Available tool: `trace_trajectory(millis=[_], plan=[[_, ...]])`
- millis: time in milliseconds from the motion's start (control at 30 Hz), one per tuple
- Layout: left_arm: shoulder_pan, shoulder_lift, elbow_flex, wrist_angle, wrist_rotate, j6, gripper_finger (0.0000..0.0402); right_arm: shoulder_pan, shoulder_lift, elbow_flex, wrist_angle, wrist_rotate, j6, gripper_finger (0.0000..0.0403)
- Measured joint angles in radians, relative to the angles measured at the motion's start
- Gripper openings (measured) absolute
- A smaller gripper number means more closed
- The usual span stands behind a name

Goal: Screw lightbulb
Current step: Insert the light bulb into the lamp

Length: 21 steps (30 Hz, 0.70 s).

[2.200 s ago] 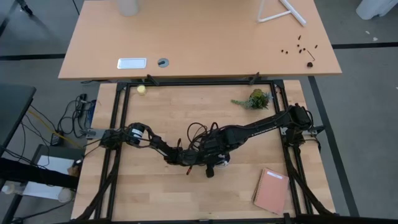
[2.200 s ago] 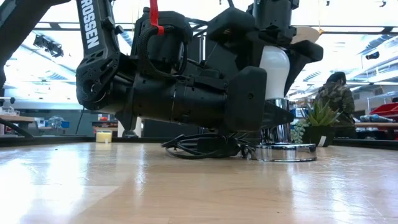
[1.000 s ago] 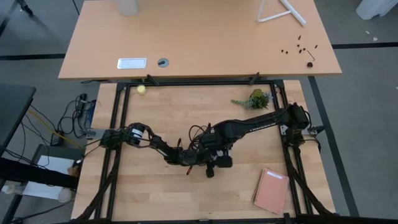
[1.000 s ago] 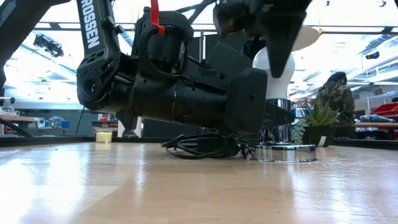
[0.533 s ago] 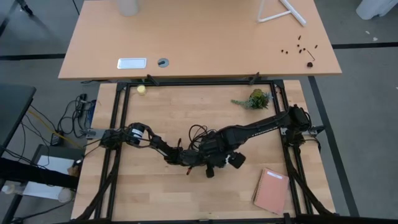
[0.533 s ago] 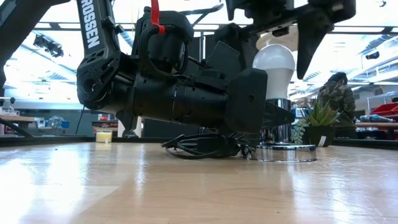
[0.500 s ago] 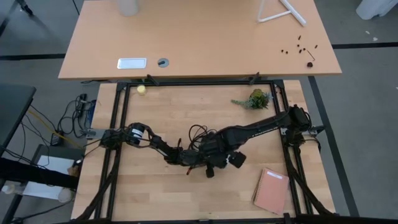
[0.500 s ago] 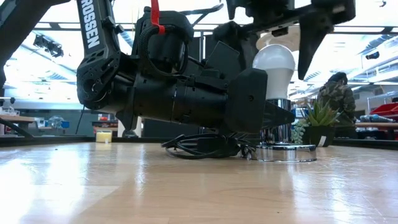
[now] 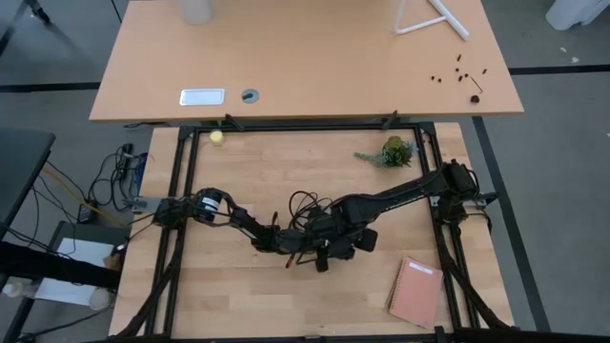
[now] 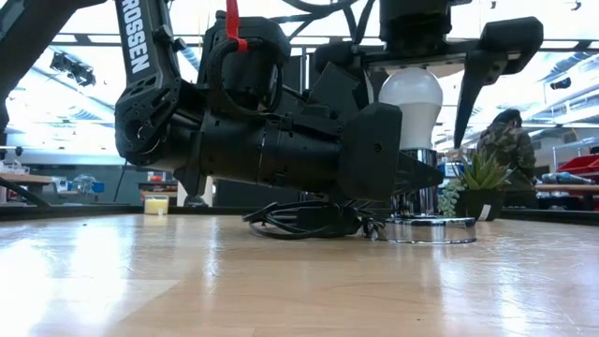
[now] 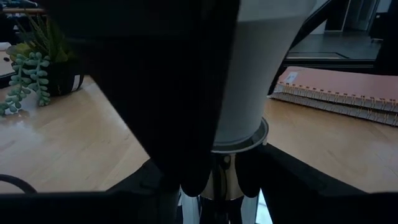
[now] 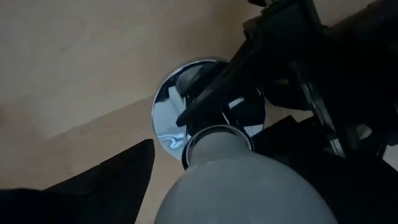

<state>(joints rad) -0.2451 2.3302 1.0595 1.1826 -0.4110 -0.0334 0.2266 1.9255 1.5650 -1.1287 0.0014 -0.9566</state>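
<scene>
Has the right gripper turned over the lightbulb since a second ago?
Yes. In the low view the right gripper has rotated above the lightbulb; its fingers now straddle it, open.

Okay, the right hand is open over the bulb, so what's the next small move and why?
Probably close the right hand on the lightbulb for another turn. Its fingers straddle the bulb without touching it, the bulb stands upright in the socket, and the left hand steadies the socket neck.

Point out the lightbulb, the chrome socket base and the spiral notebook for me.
lightbulb (image 10: 410,98): low view, on its white globe.
chrome socket base (image 10: 432,229): low view, on the round disc's rim.
spiral notebook (image 9: 416,292): high view, on the middle of its salmon cover.
</scene>
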Motion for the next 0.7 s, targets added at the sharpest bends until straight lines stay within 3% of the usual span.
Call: trace_trajectory(millis=[267, 567, 700], plan=[[0.000, 0.000, 0.000, 0.000, -0.002, 0.001, 0.0184, -0.034, 0.000, 0.000, 0.014, -0.094, 0.039, 0.0341], [0.000, 0.000, 0.000, 0.000, -0.002, 0.003, 0.0184, -0.041, 0.002, -0.001, 0.035, -0.098, 0.075, 0.0262], [0.000, 0.000, 0.000, 0.000, -0.001, 0.004, 0.0184, -0.037, 0.002, -0.001, 0.036, -0.096, 0.129, 0.0246]])
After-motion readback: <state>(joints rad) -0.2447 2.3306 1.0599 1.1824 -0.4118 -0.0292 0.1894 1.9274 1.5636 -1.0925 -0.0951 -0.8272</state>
